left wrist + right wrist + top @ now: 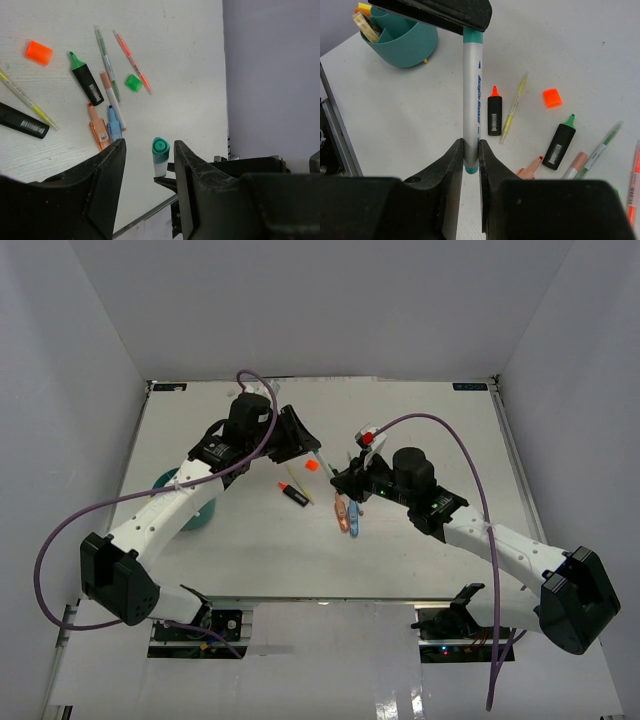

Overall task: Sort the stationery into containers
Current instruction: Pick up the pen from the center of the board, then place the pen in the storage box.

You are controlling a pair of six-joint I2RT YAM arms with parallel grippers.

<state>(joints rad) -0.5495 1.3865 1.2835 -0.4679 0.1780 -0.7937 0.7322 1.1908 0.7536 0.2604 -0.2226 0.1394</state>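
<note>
My right gripper (470, 145) is shut on the lower end of a silver marker with teal ends (470, 90) and holds it above the table. The marker's teal top (160, 150) sits between the fingers of my left gripper (149, 145), close to the right finger, with a gap on each side. From above, the marker (322, 461) spans from the left gripper (310, 446) to the right gripper (352, 478). The teal tub (405, 52) stands at the far left (168, 481), partly under the left arm, with a few items inside.
Loose stationery lies mid-table: an orange cap (39, 52), a green-tipped black marker (86, 82), a green cap (133, 83), thin pens (132, 62), a black marker (22, 125), orange and blue highlighters (99, 132). The table's right edge (224, 100) is well away from them.
</note>
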